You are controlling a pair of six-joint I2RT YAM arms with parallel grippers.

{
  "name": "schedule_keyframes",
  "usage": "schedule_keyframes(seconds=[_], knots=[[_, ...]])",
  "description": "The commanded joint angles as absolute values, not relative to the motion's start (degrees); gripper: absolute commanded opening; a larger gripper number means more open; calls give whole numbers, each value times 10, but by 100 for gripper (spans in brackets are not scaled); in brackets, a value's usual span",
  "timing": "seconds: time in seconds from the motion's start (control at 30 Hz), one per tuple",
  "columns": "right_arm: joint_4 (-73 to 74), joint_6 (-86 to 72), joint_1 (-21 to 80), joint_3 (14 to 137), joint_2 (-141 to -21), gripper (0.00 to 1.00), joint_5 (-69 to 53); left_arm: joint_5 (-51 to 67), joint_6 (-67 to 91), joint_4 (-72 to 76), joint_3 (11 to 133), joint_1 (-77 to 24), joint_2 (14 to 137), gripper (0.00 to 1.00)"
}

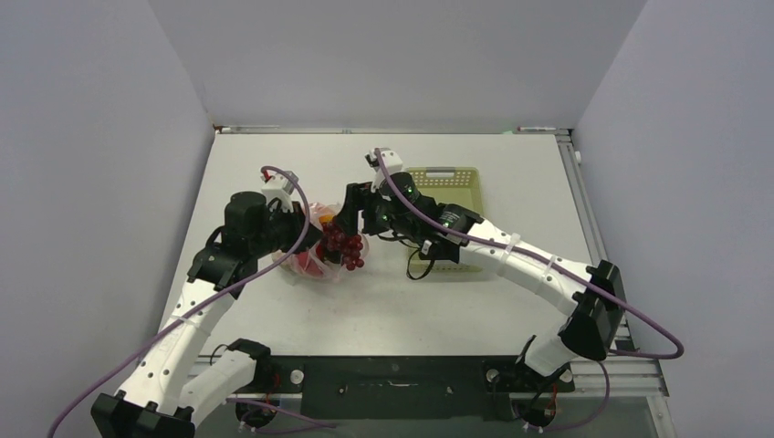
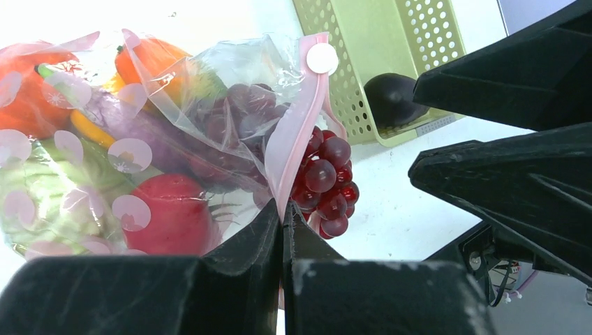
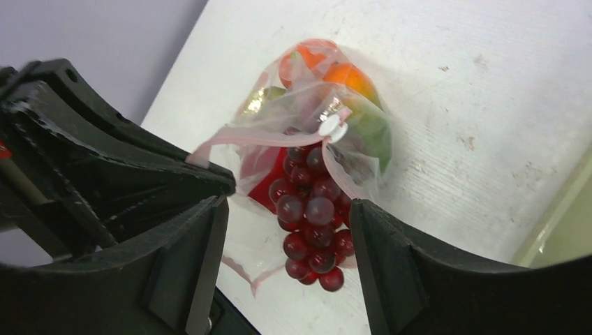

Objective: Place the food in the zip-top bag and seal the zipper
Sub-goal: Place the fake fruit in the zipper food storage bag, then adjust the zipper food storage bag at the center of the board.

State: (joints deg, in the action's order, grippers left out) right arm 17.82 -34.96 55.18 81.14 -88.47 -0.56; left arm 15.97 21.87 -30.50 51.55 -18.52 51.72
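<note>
The task is judged to be well advanced but not finished. The zip-top bag [image 2: 139,132] lies on the left half of the surface [image 1: 456,310], about midway between its near and far edges. Orange, green, red and purple pieces are seen packed inside it.

The grapes [image 2: 324,181] are only partly in. The bunch is lodged in the mouth of the bag, and its lower berries hang out over the surface. A dark rounded piece, taken to be the eggplant [image 2: 391,98], is seen in the pale green basket [image 1: 441,173], which stands beside the bag, nearer the far edge. It is therefore not yet bagged.

The zipper [image 2: 300,139] is not sealed. The pink strip is spread apart around the grapes, and the white slider [image 2: 322,58] sits at one end of it.

The left pincer [image 2: 283,227] is closed tightly on the pink edge of the bag, so the mouth is held up. The right pincer [image 3: 287,204] is open, with its jaws set apart on either side of the grapes and touching nothing that can be made out.

What is left, by this reading, is for the grapes to be pushed fully in, the eggplant to be fetched and bagged, and the zipper to be run shut.
</note>
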Motion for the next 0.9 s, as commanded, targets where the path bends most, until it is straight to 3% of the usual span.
schedule_keyframes(seconds=[0.0, 0.5, 0.87], knots=[[177, -344, 553, 773, -853, 64, 37, 173, 221, -268, 517, -181, 511, 0], [130, -409, 552, 616, -791, 47, 55, 172, 221, -268, 518, -180, 511, 0], [97, -427, 553, 594, -813, 41, 42, 174, 221, -268, 518, -180, 512, 0]])
